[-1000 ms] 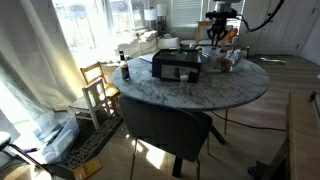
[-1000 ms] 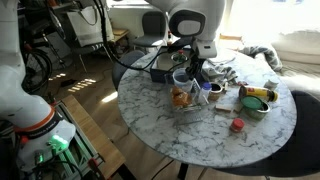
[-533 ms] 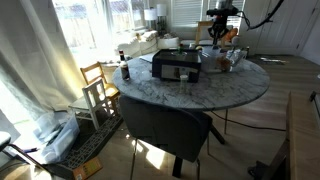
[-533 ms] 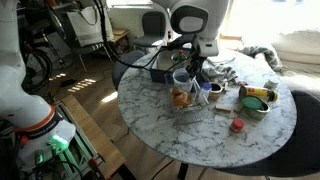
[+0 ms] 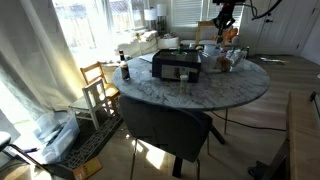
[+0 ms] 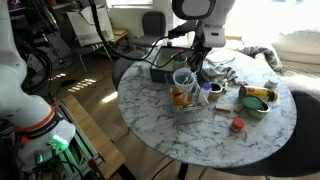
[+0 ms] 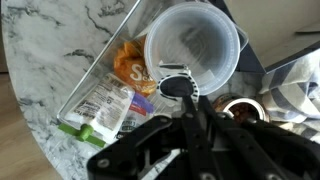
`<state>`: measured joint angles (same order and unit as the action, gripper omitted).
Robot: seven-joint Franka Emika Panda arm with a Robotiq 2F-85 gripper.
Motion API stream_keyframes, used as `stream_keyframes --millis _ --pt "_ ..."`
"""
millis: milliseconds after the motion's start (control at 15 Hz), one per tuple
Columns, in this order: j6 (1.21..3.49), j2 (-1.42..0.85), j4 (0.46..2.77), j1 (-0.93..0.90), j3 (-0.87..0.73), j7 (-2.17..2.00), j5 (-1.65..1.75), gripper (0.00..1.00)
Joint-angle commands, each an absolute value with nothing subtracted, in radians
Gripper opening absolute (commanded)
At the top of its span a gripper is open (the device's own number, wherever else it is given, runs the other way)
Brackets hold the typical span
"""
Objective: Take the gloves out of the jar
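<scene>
The round white marble table (image 6: pixel 158 125) has bare stone on the side of the gripper (image 6: pixel 198 62) away from the clutter, running out to the curved edge. In an exterior view that bare stretch (image 5: pixel 200 95) reaches to the rim, where a dark upholstered chair (image 5: pixel 165 125) is pushed in.

Room is tighter right around the tool. Directly below it stands the clear, wide-mouthed plastic jar (image 6: pixel 183 78). Just beside the jar is a clear tray (image 7: pixel 95 55) holding an orange snack packet (image 7: pixel 128 68) and a white-and-green one (image 7: pixel 100 108). An open dark box lies behind the jar. A yellow-and-green tin (image 6: pixel 257 100) and a small red lid (image 6: pixel 237 125) sit well apart on the far side.

The arm drops in from the top of the frame, wrist vertical, and the gripper (image 5: pixel 222 22) hangs clear above the jar's mouth.

From the wrist, the jar (image 7: pixel 192 45) looks hollow down to its ribbed base. The gripper (image 7: pixel 183 92) has its fingers drawn nearly together on a pair of white sunglasses (image 7: pixel 178 85). The sunglasses hang over the near rim of the jar. Their exact shape is partly hidden by the fingers.
</scene>
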<state>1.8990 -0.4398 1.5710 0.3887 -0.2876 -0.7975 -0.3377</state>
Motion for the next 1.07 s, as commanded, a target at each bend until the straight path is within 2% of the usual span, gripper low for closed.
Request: stream_keyframes --millis 0,400,1000 --pt "1.811 -0.398 1.545 0.423 -0.299 -0.781 -0.394 0.02" --pt "1.695 -0.390 1.465 0.489 -0.321 -0.803 -0.514 0.02" --pt "1.891 -0.458 1.417 0.496 -0.357 -0.968 -0.510 0.02"
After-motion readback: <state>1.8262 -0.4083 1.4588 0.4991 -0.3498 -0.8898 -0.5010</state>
